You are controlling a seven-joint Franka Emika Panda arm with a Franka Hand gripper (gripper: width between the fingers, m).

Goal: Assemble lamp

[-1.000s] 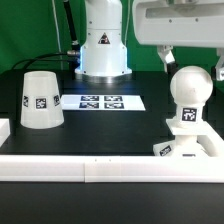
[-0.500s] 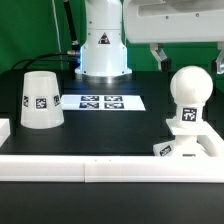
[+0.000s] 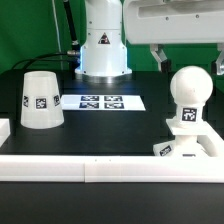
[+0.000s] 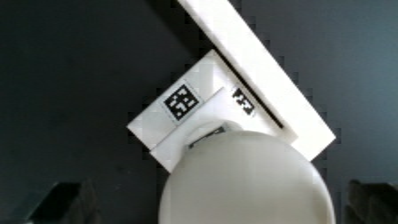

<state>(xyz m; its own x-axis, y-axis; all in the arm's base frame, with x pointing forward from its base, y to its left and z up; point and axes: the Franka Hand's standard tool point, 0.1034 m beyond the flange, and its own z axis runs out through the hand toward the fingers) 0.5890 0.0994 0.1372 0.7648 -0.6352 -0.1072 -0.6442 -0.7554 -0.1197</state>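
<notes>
Lamp parts: three, all white and tagged.
Base (image 3: 186,147): one, lower right of the exterior frame, by the white rail (image 3: 90,165).
Bulb (image 3: 188,93): one, upright on the base.
Shade (image 3: 39,99): one, left, well apart.
Marker board (image 3: 100,101): one, centre.
Gripper (image 3: 190,58): above the bulb, holding nothing; open.

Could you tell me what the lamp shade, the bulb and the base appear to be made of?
Shade: likely white plastic, matte, evenly coloured with soft shading.
Bulb: the same white, probably plastic, smooth with a faint sheen on its dome.
Base: white blocky plastic by its look, with crisp edges and printed black-and-white tags.
</notes>
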